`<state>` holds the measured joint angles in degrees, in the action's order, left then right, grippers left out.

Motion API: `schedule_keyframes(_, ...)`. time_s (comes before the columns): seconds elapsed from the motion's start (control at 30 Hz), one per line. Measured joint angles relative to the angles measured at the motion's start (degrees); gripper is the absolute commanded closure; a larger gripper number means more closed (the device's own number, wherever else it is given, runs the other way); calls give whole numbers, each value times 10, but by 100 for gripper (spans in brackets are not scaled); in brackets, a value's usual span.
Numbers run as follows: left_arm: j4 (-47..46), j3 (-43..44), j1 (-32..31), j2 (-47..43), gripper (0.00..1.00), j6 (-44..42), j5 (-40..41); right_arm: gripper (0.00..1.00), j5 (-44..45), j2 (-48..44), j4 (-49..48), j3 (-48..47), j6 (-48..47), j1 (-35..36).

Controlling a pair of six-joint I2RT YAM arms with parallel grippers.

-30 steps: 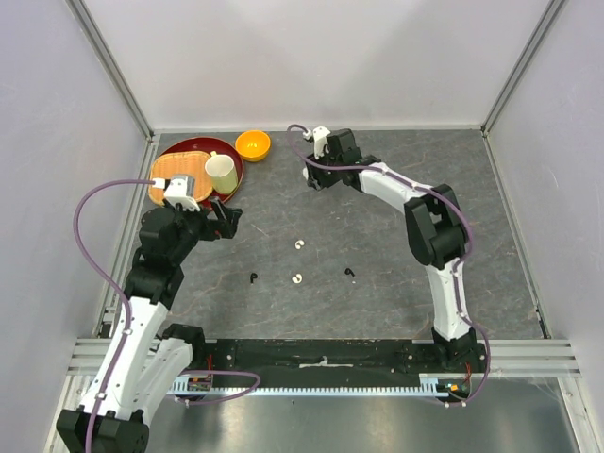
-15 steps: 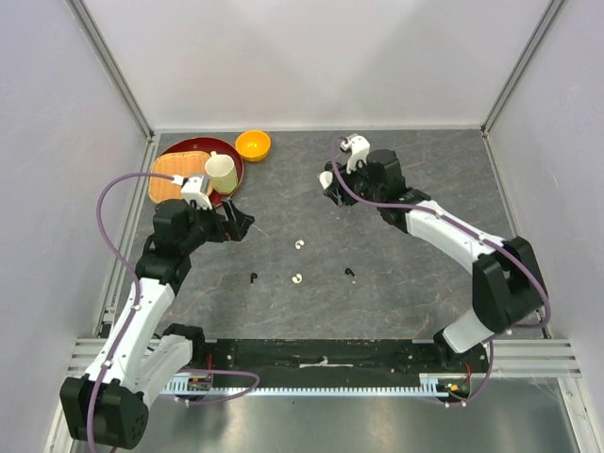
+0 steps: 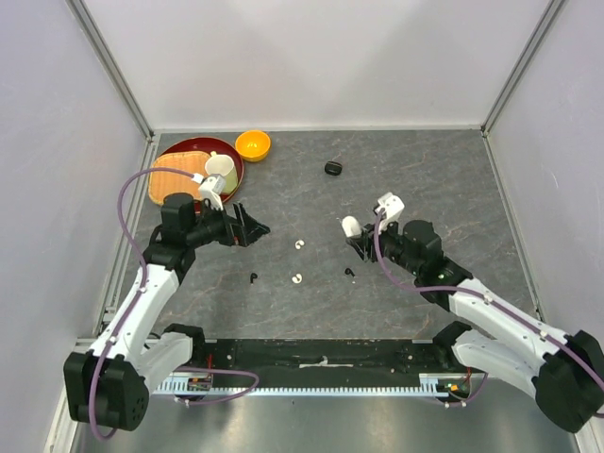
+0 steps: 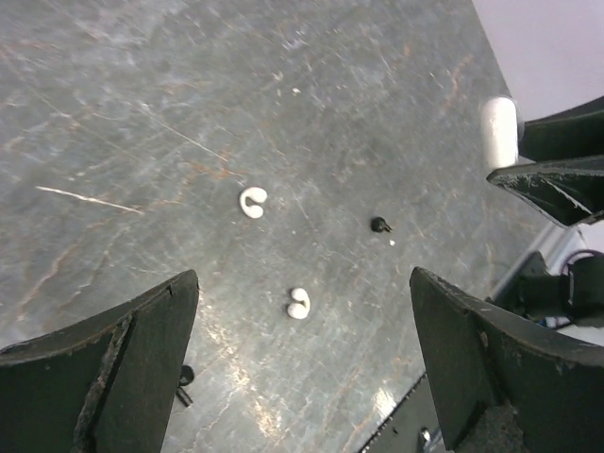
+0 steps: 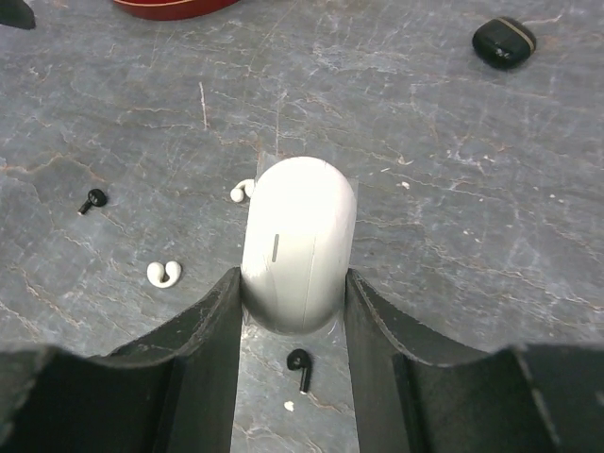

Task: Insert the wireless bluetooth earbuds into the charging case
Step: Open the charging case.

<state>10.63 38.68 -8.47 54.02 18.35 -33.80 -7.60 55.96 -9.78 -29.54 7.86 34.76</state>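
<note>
At mid-table, right of centre, the right gripper (image 3: 355, 238) pinches a white case (image 5: 300, 236) between its fingers, rounded end pointing away from the wrist. The lid appears closed, though the far end is hard to read. Left of centre, the left gripper (image 3: 253, 225) has its jaws spread wide and holds nothing; it hangs over the table (image 3: 425, 179) just beside the red tray (image 3: 179, 149).

All four earbuds lie loose on the table between the two grippers:
- white bud (image 3: 299, 243)
- second white bud (image 3: 296, 278), nearer the bases
- black bud (image 3: 253, 277), to the left
- second black bud (image 3: 349, 273), just under the held case

None sits in a case. A black case (image 3: 333, 168) lies alone toward the back, well apart from the buds. On the tray stands a cup (image 3: 220, 170), with an orange bowl (image 3: 252, 144) beside it.
</note>
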Motion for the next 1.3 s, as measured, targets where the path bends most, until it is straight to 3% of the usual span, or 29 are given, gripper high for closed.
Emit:
schedule_keyframes(0.2, -11, 10, -4, 51, 2, 27, -76, 100, -17, -34, -6, 23, -67, 0)
schedule_keyframes(0.47, -51, 43, -57, 79, 3, 59, -113, 100, -93, 30, 3, 5, -136, 0)
schedule_keyframes(0.73, -61, 45, -167, 81, 4, 84, -44, 100, -168, 6, -44, 1, -131, 3)
schedule_keyframes(1.17, -136, 46, -273, 138, 6, 170, 35, 100, -217, -10, -58, 1, -120, 14)
schedule_keyframes(1.3, -156, 49, -291, 148, 11, 184, 39, 100, -221, -8, -47, 1, -122, 17)
